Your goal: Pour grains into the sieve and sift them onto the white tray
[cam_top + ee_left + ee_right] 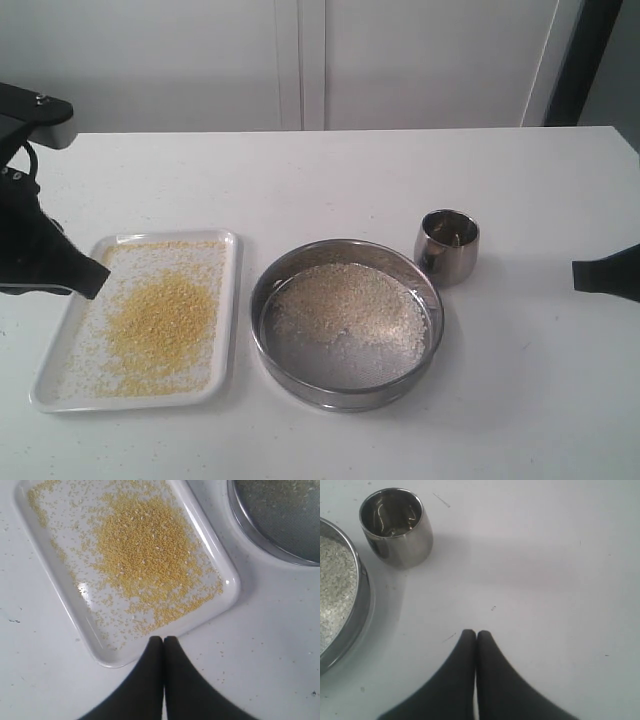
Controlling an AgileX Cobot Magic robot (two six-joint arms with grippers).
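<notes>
The white tray (228,300) (210,545) lies at the left with fine golden-yellow grains (160,320) (145,555) heaped on it. To its right stands the sieve (345,247) (250,530) (360,605) on the table, with pale coarse grains (350,300) (335,580) left on its mesh. My left gripper (95,280) (163,639) hovers over the tray's left edge, shut and empty. My right gripper (580,273) (476,632) hangs at the far right, shut on nothing, well clear of the sieve.
A small steel cup (447,245) (397,525) stands upright just behind and right of the sieve; it looks empty. A few stray grains (280,645) lie on the white table beside the tray.
</notes>
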